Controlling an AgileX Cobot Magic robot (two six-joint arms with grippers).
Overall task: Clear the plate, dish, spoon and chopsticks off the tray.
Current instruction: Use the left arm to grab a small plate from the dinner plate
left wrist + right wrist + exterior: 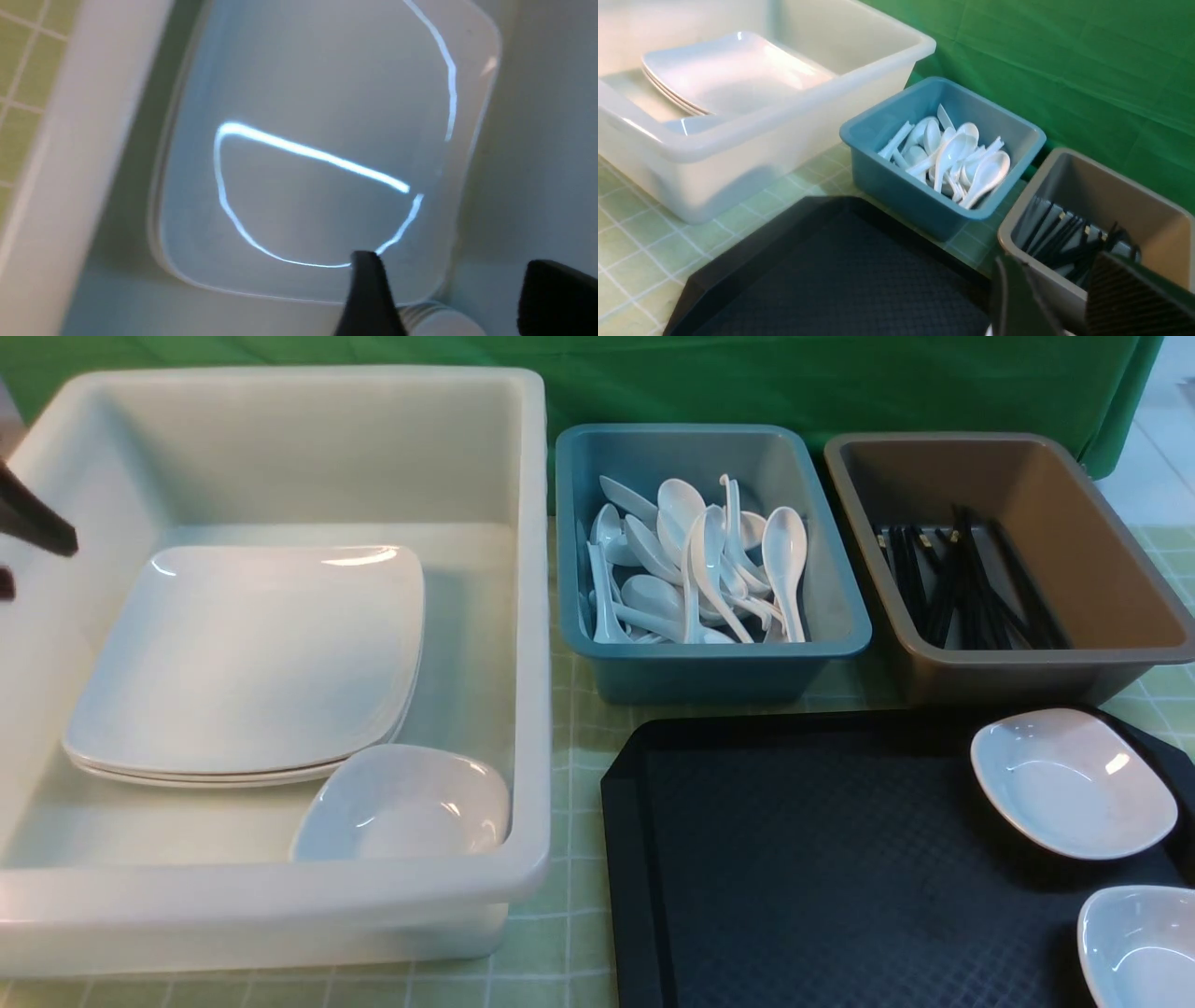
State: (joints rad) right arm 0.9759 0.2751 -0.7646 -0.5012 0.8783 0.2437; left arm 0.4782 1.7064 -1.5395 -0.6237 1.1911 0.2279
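The large glossy white rounded-rectangle plate point(243, 653) tops a stack in the big white plastic tub point(532, 616) at nine o'clock on the green-checked desk point(569, 915). The left hand point(451, 280) hovers above it, fingers apart and empty. One small deep white dish point(1074, 784) and a second dish point(1144, 943) sit on the black diamond-textured tray point(794, 859) at four o'clock. The right hand point(1057, 280) near the brown plastic bin point(1069, 186) is parted and empty.
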